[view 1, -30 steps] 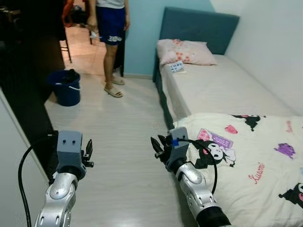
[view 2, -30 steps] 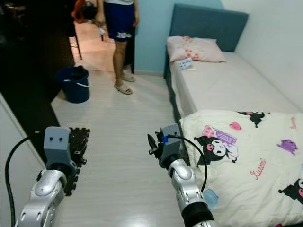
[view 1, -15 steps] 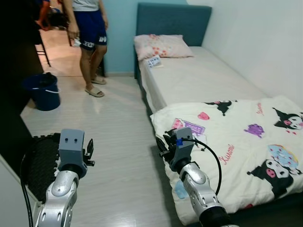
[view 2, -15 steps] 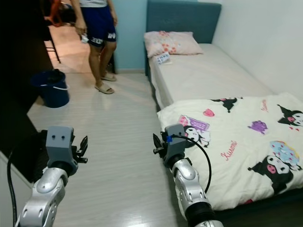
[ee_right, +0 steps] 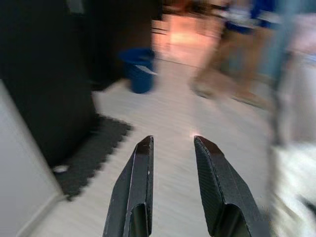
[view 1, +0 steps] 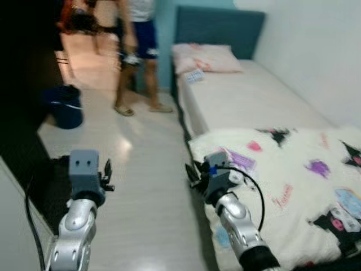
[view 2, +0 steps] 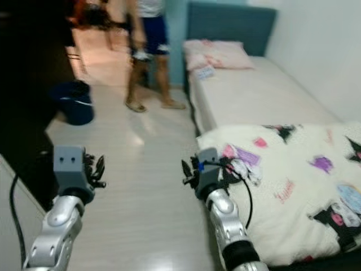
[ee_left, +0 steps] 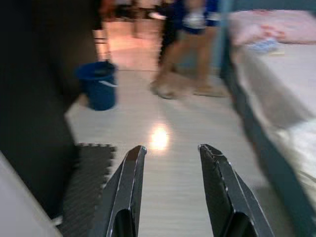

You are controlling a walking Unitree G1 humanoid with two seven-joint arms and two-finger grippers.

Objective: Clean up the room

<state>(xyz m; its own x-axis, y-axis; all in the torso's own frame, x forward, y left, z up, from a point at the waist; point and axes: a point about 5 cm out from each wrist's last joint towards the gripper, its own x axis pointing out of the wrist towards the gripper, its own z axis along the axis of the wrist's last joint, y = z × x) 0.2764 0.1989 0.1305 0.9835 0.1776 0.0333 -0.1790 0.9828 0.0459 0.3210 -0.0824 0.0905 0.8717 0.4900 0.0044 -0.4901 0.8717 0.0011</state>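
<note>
A white blanket with cartoon prints (view 1: 293, 186) lies rumpled over the near end of a bed (view 1: 248, 101) on my right. A pink pillow (view 1: 206, 56) and a small printed packet (view 1: 196, 75) sit at its head. My right gripper (view 1: 192, 171) hovers open and empty beside the blanket's near corner, over the floor. My left gripper (view 1: 106, 174) hangs open and empty above the floor on my left, near a black mat (view 1: 45, 186). In the wrist views the left gripper (ee_left: 170, 153) and the right gripper (ee_right: 173, 143) point along the floor toward a blue bucket (ee_left: 98, 85).
A person (view 1: 141, 51) stands blurred on the floor between the bucket (view 1: 65, 106) and the bed's blue headboard (view 1: 223, 25). A dark cabinet (view 1: 22, 113) lines the left side. Pale wooden floor (view 1: 146, 186) stretches between the cabinet and the bed.
The camera has swung, so the whole scene has shifted and blurred. The person has stepped closer to the bed. Both grippers stay open and held as before.
</note>
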